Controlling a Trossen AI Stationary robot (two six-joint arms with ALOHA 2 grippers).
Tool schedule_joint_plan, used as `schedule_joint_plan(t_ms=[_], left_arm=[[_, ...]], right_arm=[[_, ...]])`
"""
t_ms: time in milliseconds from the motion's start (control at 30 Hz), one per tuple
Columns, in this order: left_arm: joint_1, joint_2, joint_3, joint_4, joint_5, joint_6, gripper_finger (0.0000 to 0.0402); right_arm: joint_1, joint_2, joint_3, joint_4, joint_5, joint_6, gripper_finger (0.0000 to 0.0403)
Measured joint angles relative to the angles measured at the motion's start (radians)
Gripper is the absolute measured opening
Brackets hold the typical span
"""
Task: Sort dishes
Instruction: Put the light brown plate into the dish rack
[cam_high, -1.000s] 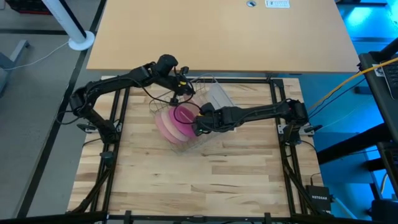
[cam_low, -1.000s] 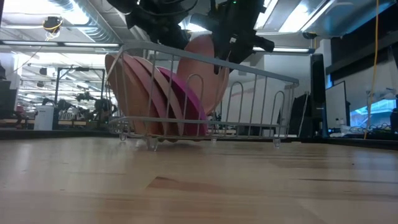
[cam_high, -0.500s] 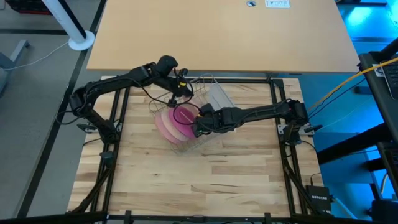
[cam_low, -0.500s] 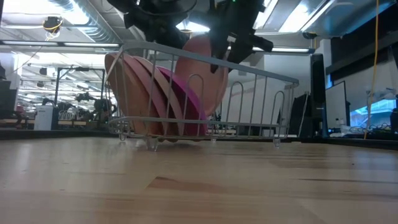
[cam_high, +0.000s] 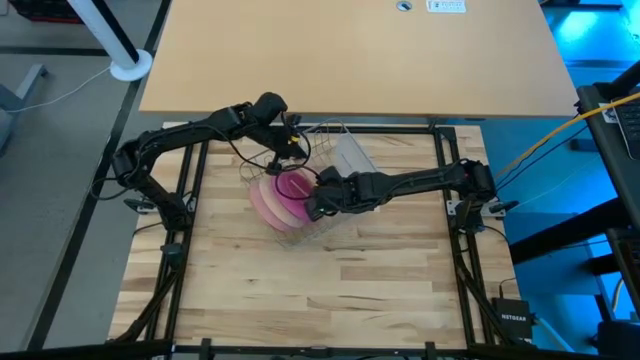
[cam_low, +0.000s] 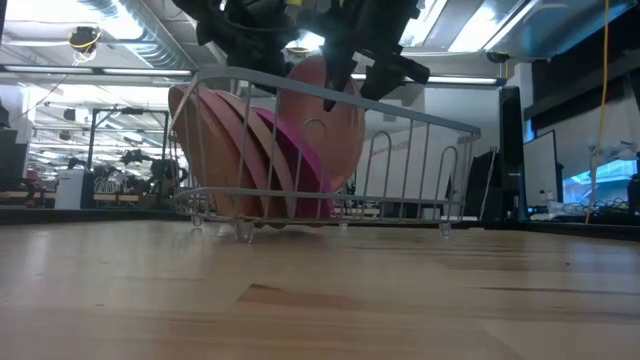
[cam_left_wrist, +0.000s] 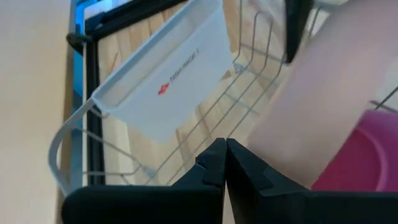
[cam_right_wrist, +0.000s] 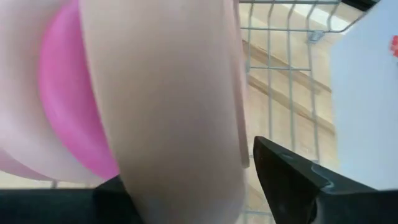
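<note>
A silver wire rack (cam_low: 420, 118) stands mid-table. A pale peach plate (cam_high: 264, 202) and a magenta plate (cam_low: 305, 172) stand on edge in its slots. My right gripper (cam_high: 318, 197) is open around a tan plate (cam_low: 322, 110) over the rack, next to the magenta plate; the tan plate also shows in the right wrist view (cam_right_wrist: 168, 93). My left gripper (cam_high: 292, 152) is shut and holds nothing, above the rack's far left part, close beside the tan plate (cam_left_wrist: 323, 93). My right gripper has the tan plate's upper rim (cam_right_wrist: 233, 124) between its two open fingers, one on each face. The fingers come from the table's right, slanting down. The plate stands on edge and tilted, its lower part down inside the rack behind the wires. Whether my left gripper touches the tan plate, I cannot tell.
A clear plastic cup (cam_left_wrist: 168, 74) with a printed label hangs on the rack's far right side (cam_high: 350, 155). Bare wooden table top (cam_high: 330, 290) lies near of the rack. Black frame rails (cam_high: 455, 260) run along the table's sides.
My right gripper has gone a little toward the table's left with the tan plate. The plate still sits in the rack next to the magenta plate. My left gripper has shifted slightly toward the near edge.
</note>
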Motion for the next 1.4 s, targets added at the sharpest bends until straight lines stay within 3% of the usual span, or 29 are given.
schedule_joint_plan(t_ms=[200, 633, 1033, 1400], left_arm=[[0.010, 0.000, -0.001, -0.010, -0.065, 0.003, 0.0001], [0.021, 0.001, -0.002, -0.165, -0.070, 0.029, 0.0001], [0.020, 0.000, -0.002, -0.149, -0.192, 0.099, 0.0001], [-0.001, -0.086, -0.001, -0.114, -0.197, 0.075, 0.0001]], right_arm=[[-0.002, 0.000, 0.000, 0.067, -0.013, -0.001, 0.0209], [-0.001, 0.000, 0.000, 0.081, -0.071, -0.002, 0.0209], [-0.001, 0.000, 0.000, 0.081, -0.072, -0.005, 0.0209], [-0.001, 0.000, 0.000, 0.086, -0.067, -0.026, 0.0209]])
